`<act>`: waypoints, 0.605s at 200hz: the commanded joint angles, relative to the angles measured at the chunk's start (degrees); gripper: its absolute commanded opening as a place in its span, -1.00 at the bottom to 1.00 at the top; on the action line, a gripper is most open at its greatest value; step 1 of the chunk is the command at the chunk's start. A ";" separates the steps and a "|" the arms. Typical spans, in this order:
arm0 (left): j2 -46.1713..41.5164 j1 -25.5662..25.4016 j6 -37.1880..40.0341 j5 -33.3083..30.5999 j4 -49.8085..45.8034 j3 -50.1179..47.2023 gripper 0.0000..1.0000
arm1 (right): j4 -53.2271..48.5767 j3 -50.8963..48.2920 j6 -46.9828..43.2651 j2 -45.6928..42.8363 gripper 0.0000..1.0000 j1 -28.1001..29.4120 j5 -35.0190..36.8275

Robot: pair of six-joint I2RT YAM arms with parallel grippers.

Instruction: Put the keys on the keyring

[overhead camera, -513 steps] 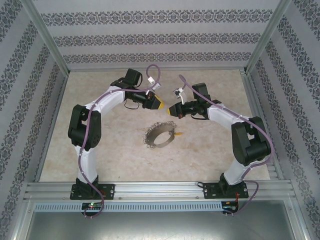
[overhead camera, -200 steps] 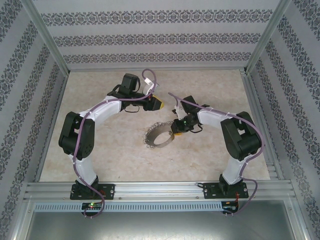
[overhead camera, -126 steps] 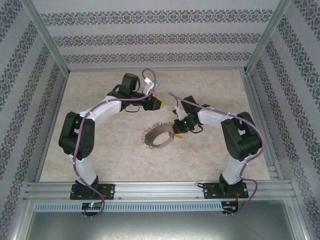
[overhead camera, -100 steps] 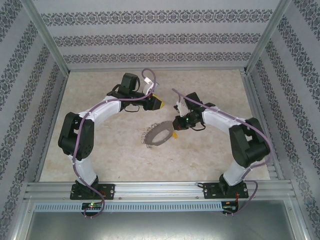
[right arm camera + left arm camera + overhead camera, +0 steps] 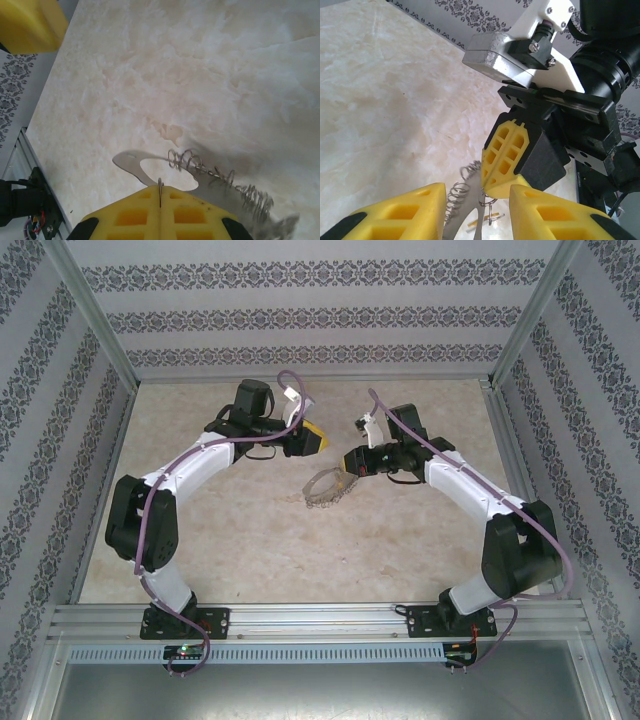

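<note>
With right fingers clamped on the keyring, raised above the middle of the surface, lift it further and tilt it up toward the parted, empty left fingers.

Table beige, marbled; keyring silvery-grey; walls white, dark floral bands.
</note>
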 commanded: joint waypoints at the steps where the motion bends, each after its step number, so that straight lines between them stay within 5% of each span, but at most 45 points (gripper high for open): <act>1: -2.51 -0.18 8.78 7.71 -13.02 6.13 -0.23 | -2.58 8.25 -3.87 -2.99 -1.00 -1.44 -9.63; 121: 1.25 -0.18 17.20 15.53 -25.57 17.65 -0.27 | -13.85 19.70 -17.46 -2.32 -1.00 -4.66 -19.09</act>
